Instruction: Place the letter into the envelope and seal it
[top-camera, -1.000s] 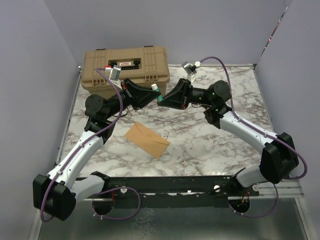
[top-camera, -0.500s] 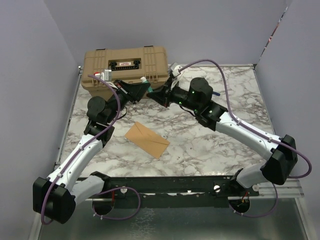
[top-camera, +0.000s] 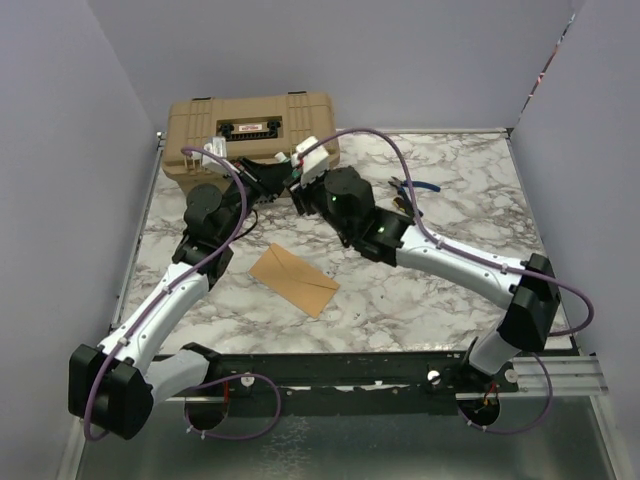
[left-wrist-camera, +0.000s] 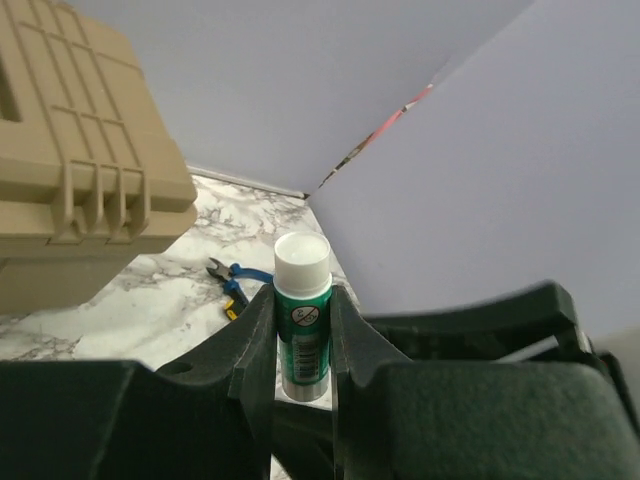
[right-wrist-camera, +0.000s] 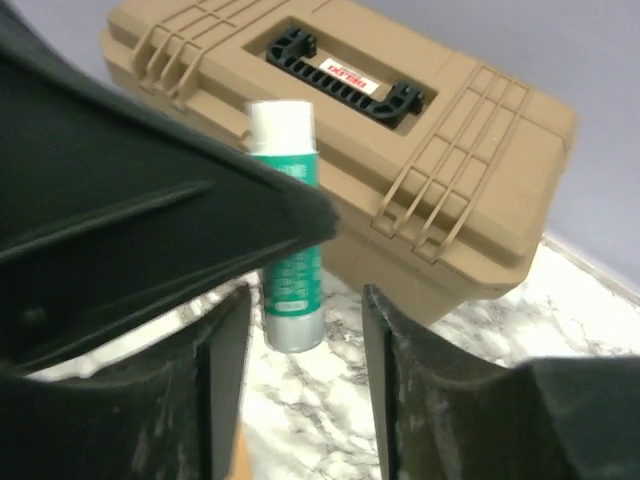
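Orange-brown kraft envelope (top-camera: 294, 279) flat, askew | L fingers (left-wrist-camera: 255, 340) clamp glue stick (left-wrist-camera: 302, 320) | R fingers (right-wrist-camera: 225, 380) apart, empty

Orange-brown envelope (top-camera: 294, 279), tan case (top-camera: 190, 130), white grey-veined marble table (top-camera: 460, 230), green white-capped glue stick (left-wrist-camera: 303, 330), blue-handled pliers (left-wrist-camera: 228, 280)

Back left: the tan case (top-camera: 250, 125) walls off the worktop (top-camera: 470, 240); the left gripper (left-wrist-camera: 302, 300) and right gripper (right-wrist-camera: 300, 310) crowd its front, a glue stick (left-wrist-camera: 302, 330) gripped between the left fingers (left-wrist-camera: 255, 340). You can pass freely above the envelope (top-camera: 294, 279) and along the right side, save the blue-handled pliers (top-camera: 410, 187) there
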